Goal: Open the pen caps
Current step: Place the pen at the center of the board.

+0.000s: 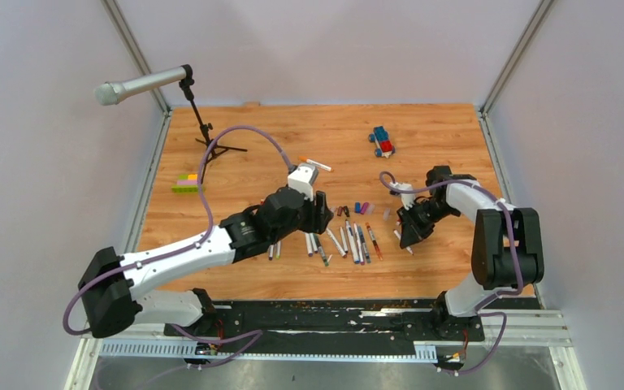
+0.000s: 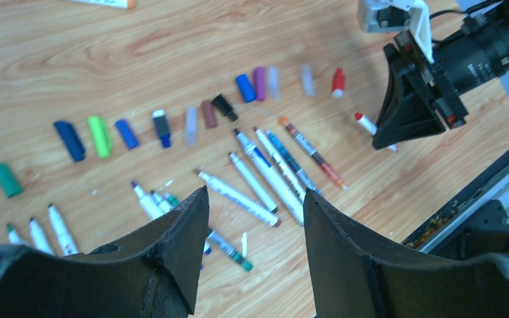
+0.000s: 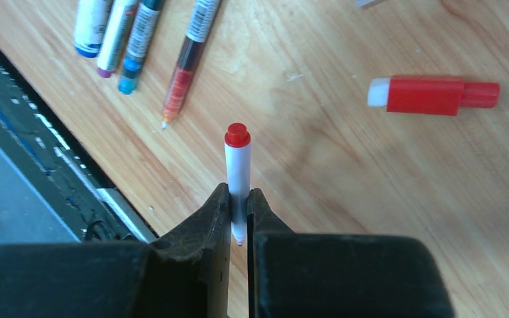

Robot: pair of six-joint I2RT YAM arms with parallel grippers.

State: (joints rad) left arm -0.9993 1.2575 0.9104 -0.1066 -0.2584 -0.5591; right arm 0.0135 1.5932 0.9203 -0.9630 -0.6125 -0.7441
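Note:
Several uncapped pens [image 2: 238, 197] lie side by side on the wood, with a row of loose pen caps [image 2: 99, 136] in blue, green, purple, black and pale colours beyond them. My left gripper [image 2: 255, 192] hovers open over the pens with nothing between its fingers. My right gripper [image 3: 239, 191] is shut on a white pen [image 3: 237, 162] with a red end, held nearly flat just above the table. A loose red cap [image 3: 431, 95] lies behind it. From above, the left gripper [image 1: 322, 213] is over the pens [image 1: 353, 242] and the right gripper [image 1: 406, 237] is to their right.
A blue-and-red toy car [image 1: 382, 141] stands at the back. A green-yellow brick bar [image 1: 187, 184] lies at the left, near a microphone stand [image 1: 203, 122]. An orange-tipped marker [image 1: 317, 164] lies behind the left wrist. The black base rail [image 1: 333, 313] runs along the near edge.

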